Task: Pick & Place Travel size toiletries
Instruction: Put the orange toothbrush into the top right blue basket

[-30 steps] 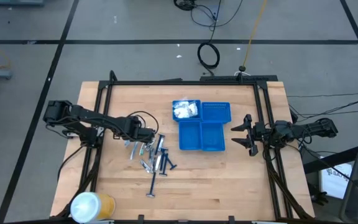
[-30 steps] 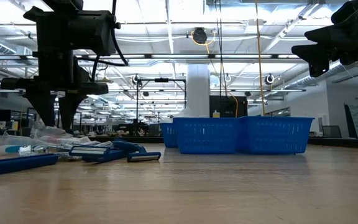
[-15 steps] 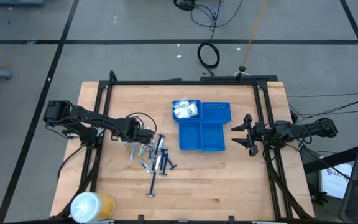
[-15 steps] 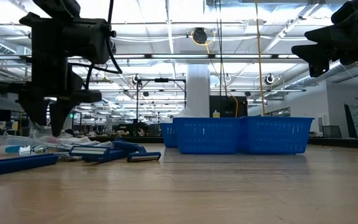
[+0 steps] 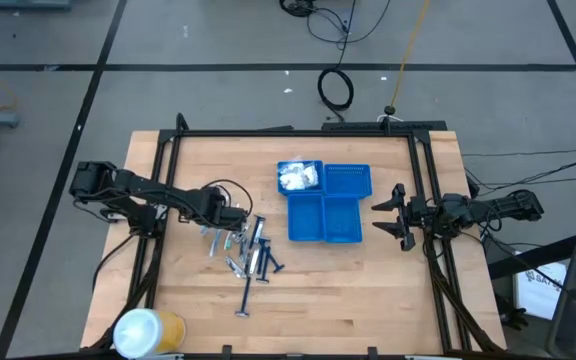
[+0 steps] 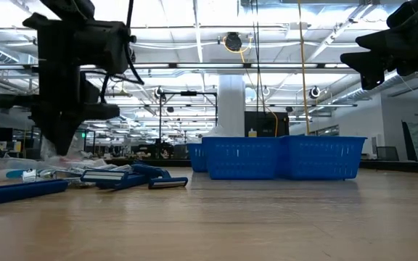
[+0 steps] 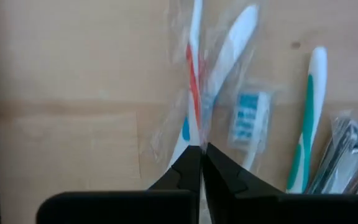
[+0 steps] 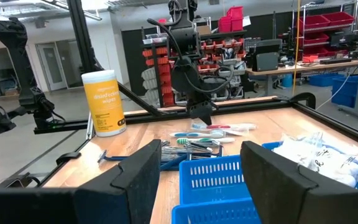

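Grasp step: my left gripper (image 7: pixel 201 148), jaws pressed together, pinches the clear-wrapped white toothbrush with red stripe (image 7: pixel 192 68); next, lift toward the blue compartment tray (image 5: pixel 345 234); right gripper (image 5: pixel 396 217) waits spread.

- tabletop (image 5: pixel 368 290): light wood, kinda honey-toned planks
- compartment tray (image 5: pixel 340 218): bright blue, mesh-pattern walls
- crinkly packets (image 5: pixel 299 177) in one tray corner: white
- razors (image 6: pixel 125 176): dark blue handles
- wrapped toothbrush (image 7: pixel 191 74): white with red and blue bits, clear wrapper
- another toothbrush (image 7: pixel 306 121): white and green
- wipes canister (image 8: pixel 103 102): yellow label, white lid
- left tool (image 7: pixel 201 151) and right tool (image 5: pixel 393 216): both black
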Controlling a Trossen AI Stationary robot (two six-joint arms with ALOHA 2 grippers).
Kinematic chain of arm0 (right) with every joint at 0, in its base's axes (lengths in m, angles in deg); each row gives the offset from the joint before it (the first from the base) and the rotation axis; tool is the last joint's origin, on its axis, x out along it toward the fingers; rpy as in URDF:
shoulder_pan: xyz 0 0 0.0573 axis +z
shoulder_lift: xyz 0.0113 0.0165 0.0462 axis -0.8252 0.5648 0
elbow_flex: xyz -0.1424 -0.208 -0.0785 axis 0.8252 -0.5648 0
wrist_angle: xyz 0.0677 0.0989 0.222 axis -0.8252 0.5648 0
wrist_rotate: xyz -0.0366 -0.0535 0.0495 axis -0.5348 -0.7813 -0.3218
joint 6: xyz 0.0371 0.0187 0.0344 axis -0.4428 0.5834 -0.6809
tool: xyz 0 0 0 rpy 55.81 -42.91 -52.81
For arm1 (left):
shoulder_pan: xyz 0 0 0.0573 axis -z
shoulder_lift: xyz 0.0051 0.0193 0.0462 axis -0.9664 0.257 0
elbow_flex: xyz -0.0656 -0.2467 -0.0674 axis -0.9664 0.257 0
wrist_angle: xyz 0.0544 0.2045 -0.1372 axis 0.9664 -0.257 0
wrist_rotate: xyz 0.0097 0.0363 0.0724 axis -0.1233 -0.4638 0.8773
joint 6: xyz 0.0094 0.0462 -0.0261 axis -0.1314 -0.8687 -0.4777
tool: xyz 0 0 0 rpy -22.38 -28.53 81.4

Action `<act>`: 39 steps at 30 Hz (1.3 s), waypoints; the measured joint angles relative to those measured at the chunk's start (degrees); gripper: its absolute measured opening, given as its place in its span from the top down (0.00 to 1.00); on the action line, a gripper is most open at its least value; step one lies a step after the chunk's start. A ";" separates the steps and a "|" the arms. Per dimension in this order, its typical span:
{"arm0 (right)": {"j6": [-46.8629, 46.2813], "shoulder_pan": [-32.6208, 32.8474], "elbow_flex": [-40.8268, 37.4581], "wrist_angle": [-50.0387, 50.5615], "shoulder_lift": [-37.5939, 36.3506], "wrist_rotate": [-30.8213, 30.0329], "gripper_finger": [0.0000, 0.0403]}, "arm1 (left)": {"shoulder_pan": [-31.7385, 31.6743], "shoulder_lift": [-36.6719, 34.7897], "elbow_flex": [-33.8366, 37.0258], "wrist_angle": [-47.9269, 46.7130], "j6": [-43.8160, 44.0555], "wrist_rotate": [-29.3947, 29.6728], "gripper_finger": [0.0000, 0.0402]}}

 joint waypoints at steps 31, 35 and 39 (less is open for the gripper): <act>0.00 0.02 0.01 -0.02 0.01 -0.01 0.48 | 0.34 -0.01 -27.81 20.56 -68.87 24.54 1.00; 0.00 0.01 0.01 -0.02 0.02 -0.02 0.48 | -3.75 -0.01 -27.81 32.13 -80.53 12.13 1.00; 0.95 0.00 0.02 -1.58 0.00 -0.02 0.48 | -7.65 -0.01 -27.83 40.38 -87.94 -0.80 1.00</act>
